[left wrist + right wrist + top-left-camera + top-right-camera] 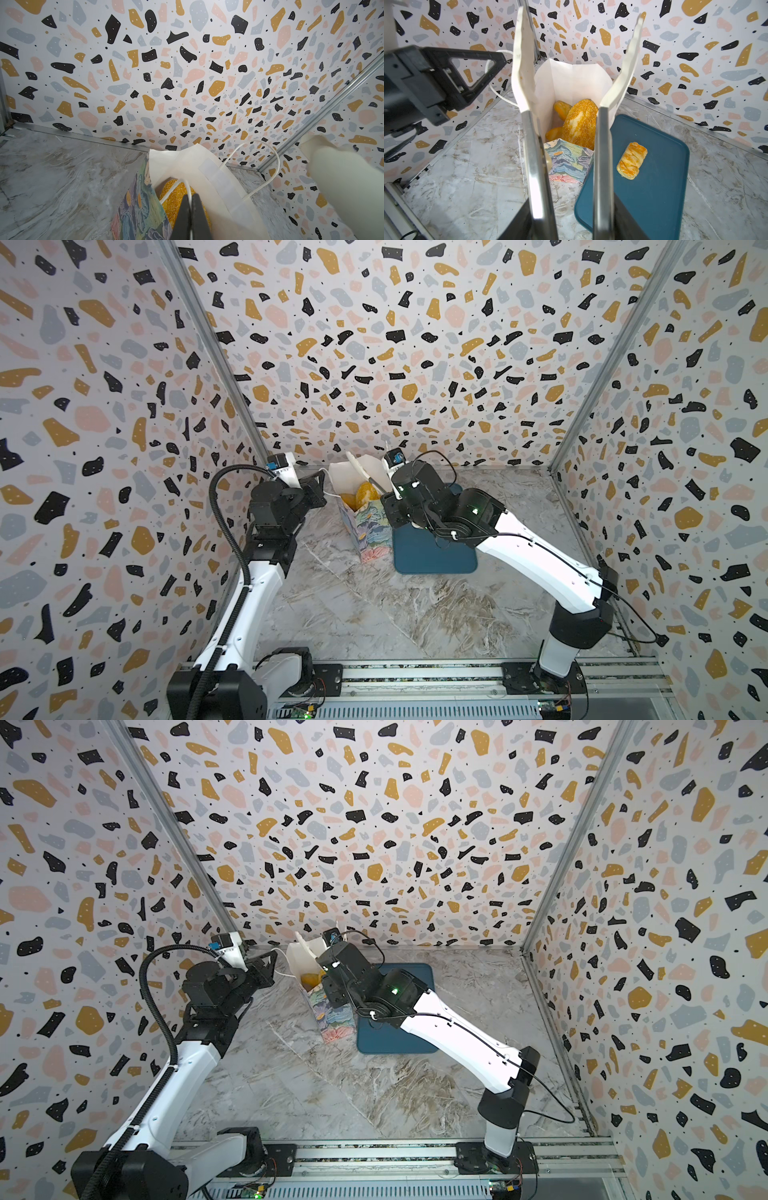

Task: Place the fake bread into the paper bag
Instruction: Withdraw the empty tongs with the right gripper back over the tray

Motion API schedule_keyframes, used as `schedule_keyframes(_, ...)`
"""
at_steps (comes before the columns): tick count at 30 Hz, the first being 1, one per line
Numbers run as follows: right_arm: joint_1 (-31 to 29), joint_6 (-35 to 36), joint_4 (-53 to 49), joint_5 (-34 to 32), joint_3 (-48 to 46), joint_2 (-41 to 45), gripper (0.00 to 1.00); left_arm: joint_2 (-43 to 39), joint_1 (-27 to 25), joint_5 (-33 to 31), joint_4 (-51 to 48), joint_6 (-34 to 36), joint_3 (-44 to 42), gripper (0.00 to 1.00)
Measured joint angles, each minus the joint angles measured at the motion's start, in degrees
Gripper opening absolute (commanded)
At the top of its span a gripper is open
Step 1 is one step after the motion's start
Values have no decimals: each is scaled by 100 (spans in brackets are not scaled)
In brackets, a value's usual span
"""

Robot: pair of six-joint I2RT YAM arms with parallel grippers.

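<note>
Paper bag [368,531] upright on marbled worktop [374,614] near back wall. Mouth open; painted floral outside, plain white inside. Just beside its right flank, flat on worktop: dark-blue tray [432,560].

Inside bag, per right wrist view: large seeded loaf [580,122] standing on end, leaning towards the near wall. Beside and behind it, partly hidden: two smaller golden rolls [562,109]. Anything lower in bag out of sight.

On tray: one plaited pastry [632,163], lying flat, apart from bag.

Left tool [190,196]: pressed together, pinching a thin white cord handle [187,185] of bag. Positioned at left side of bag mouth in both top views.

Right tool [580,18]: long white fingers [523,72] spread, nothing gripped between them, held over bag mouth with loaf visible in the gap. Contact between fingers and bag paper: cannot tell.
</note>
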State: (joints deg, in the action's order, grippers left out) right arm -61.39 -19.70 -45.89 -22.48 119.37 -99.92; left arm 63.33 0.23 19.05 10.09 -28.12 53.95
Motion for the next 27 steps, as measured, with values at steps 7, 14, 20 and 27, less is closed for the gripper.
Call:
schedule_keyframes(7, 2, -63, 254, -157, -833, 551, 50, 0, 0, -11, 0, 0, 0, 0)
schedule_keyframes(14, 81, -129, 608, -315, -2022, 1381, 50, 0, 0, -11, 0, 0, 0, 0)
schedule_keyframes(20, 402, -330, 903, -323, -2865, 2144, 49, 0, 0, -9, 0, 0, 0, 0)
schedule_keyframes(27, 835, -540, 1086, -227, -3646, 2704, 49, -2, 0, -11, 0, 0, 0, 0)
